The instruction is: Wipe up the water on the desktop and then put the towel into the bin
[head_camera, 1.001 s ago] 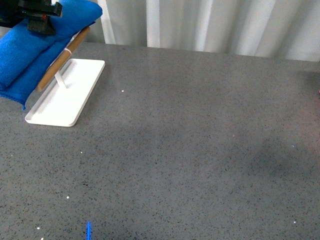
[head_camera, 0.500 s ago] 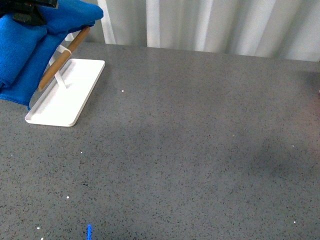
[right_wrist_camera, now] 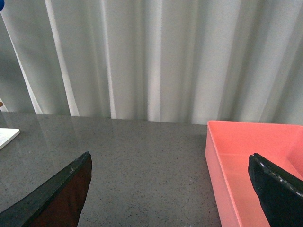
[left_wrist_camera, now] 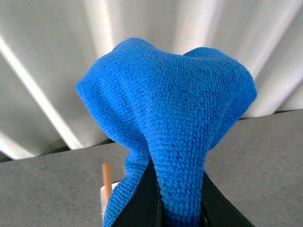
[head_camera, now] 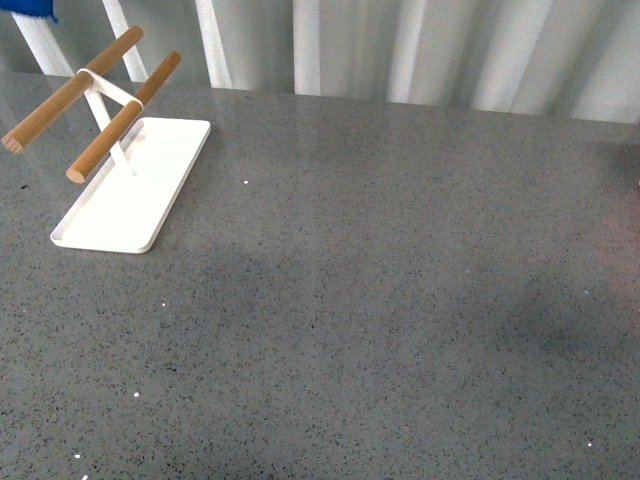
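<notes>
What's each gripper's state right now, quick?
Left gripper: shut on the towel.
Right gripper: open, holding nothing.

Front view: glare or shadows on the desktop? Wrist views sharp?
Front view: soft shadow patches on the desktop, faint curtain sheen at its far edge. Left wrist view: towel close up, fibres sharp. Right wrist view: right gripper dark, slightly soft.

1 towel [left_wrist_camera: 170,118], 1 tray [head_camera: 120,212], 2 wd rods [head_camera: 70,90], 1 bin [right_wrist_camera: 251,126]
</notes>
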### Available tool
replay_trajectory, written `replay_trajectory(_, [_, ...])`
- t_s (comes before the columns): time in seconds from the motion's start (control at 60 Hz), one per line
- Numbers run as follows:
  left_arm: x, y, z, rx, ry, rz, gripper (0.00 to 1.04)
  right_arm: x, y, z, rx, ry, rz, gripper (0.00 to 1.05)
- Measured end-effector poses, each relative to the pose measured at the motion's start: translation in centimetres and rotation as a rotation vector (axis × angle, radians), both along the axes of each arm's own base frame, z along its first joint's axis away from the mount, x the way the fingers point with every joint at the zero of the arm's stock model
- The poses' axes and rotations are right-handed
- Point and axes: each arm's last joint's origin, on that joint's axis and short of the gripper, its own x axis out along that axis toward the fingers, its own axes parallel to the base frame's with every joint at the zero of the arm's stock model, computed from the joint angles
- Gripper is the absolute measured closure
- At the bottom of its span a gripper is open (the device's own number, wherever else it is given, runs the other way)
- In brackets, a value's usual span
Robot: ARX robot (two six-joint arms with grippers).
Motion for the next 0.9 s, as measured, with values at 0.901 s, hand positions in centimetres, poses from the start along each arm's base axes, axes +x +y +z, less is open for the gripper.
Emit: replay_trajectory(0.901, [-5.1, -12.4, -5.5, -0.238, 0.091, -0.301, 0.99, 2.0, -2.3, 6.5, -0.113, 0.015, 0.535, 0.07])
